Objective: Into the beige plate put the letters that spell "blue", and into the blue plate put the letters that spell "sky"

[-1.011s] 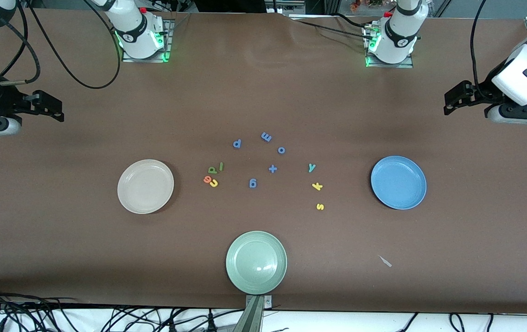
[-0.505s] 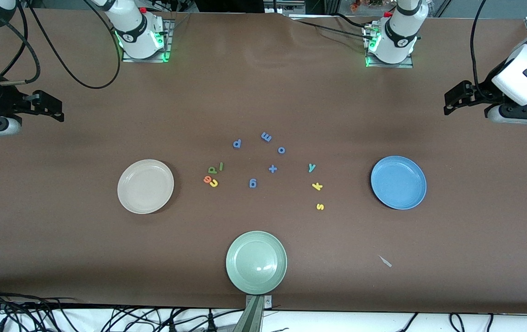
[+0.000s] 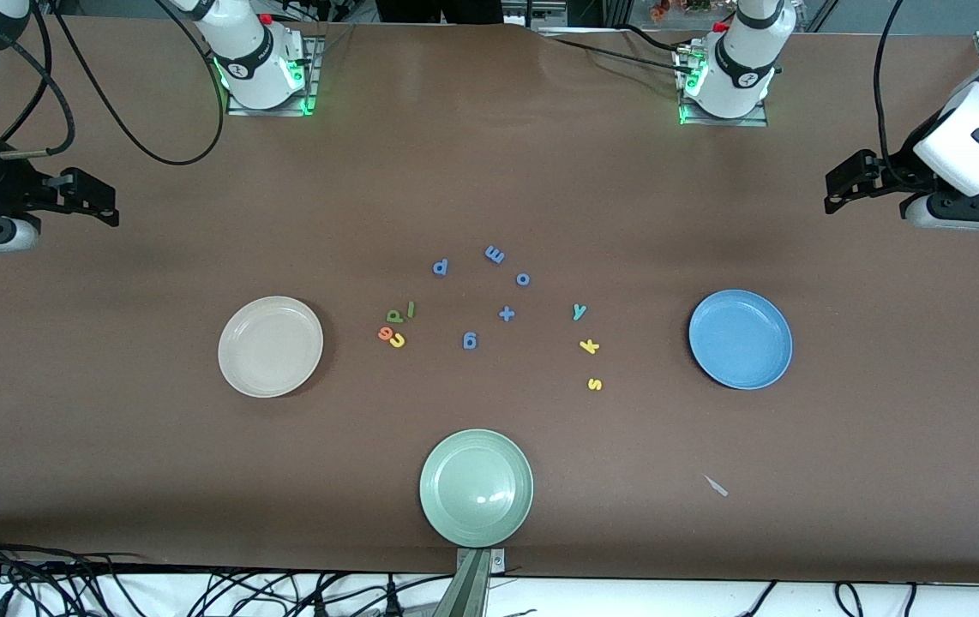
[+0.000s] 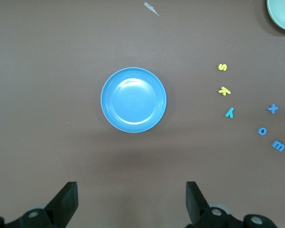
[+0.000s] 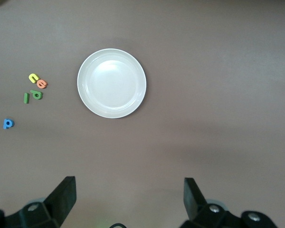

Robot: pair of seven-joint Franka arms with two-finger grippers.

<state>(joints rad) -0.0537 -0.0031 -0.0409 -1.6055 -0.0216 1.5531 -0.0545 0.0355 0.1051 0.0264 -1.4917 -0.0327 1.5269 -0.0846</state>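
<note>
Now both my arms wait high at the table's ends. My left gripper (image 4: pixel 130 204) hangs with jaws wide and holding nothing, over bare table near the blue plate (image 3: pixel 741 338); my right gripper (image 5: pixel 128 202) is likewise spread and holding nothing, near the beige plate (image 3: pixel 270 346). Both plates hold nothing. Green b (image 3: pixel 394 316), thin l (image 3: pixel 411 308), yellow u (image 3: pixel 398 340) and orange e (image 3: pixel 385 333) cluster beside the beige plate. Teal y (image 3: pixel 579 311), yellow k (image 3: pixel 590 346) and s (image 3: pixel 595 384) lie in a line toward the blue plate.
</note>
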